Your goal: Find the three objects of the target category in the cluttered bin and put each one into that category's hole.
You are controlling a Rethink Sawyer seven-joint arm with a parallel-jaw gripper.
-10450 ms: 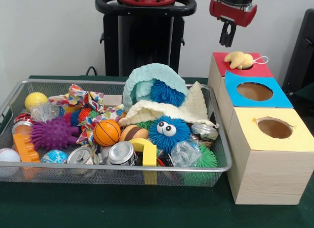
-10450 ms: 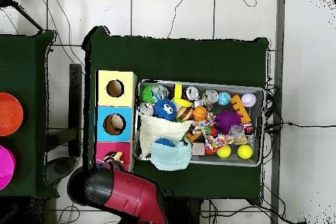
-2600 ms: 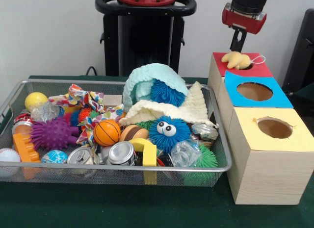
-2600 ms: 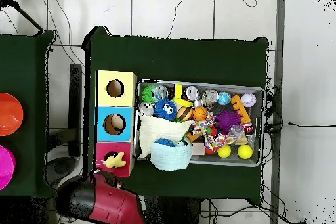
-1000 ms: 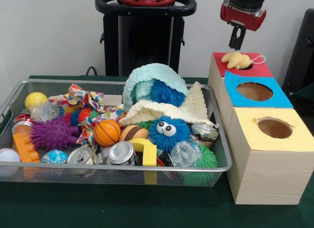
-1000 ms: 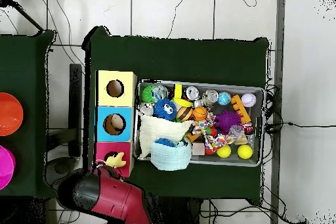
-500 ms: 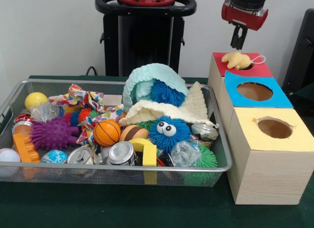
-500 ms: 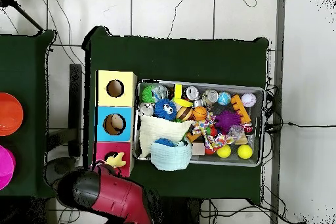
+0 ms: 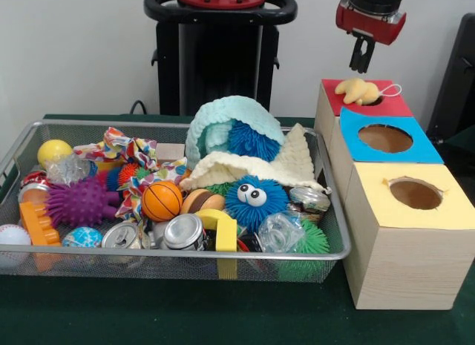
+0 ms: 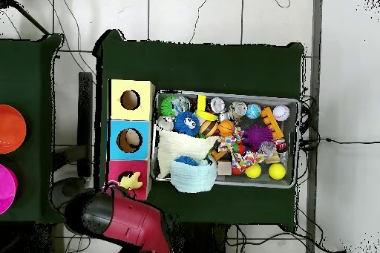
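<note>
1. The gripper [image 9: 361,63] is hanging just above the red-topped box [image 9: 378,105], its dark fingers [image 9: 361,56] drawn together and grasping nothing.
2. Directly beneath the fingers, a yellow plush toy [image 9: 359,90] is lying on the red-topped box, sitting over that box's hole with its thin cord loop trailing across the red surface. The gripper is standing apart from the toy, not touching it.
3. In the overhead view, the yellow plush toy [image 10: 131,182] is showing on the red top beside the red arm [image 10: 122,224], which is covering the corner of the worktop [image 10: 223,64] next to that box.
4. Next to the red-topped box, the blue-topped box [image 9: 384,141] and then the yellow-topped box [image 9: 415,204] are standing in a row, touching one another; both of their holes are lying uncovered.
5. Beside the row of boxes, the wire bin [image 9: 171,252] is resting on the green worktop, full of clutter.
6. Within the bin, on the side nearest the boxes, a blue fuzzy ball with eyes [image 9: 252,199] is sitting below a cream cloth [image 9: 256,167] and a mint knitted piece [image 9: 230,115].
7. Farther from the boxes, an orange basketball [image 9: 161,201], a purple spiky ball [image 9: 78,202], a yellow ball [image 9: 55,151] and metal cans [image 9: 183,231] are lying among the other items.
</note>
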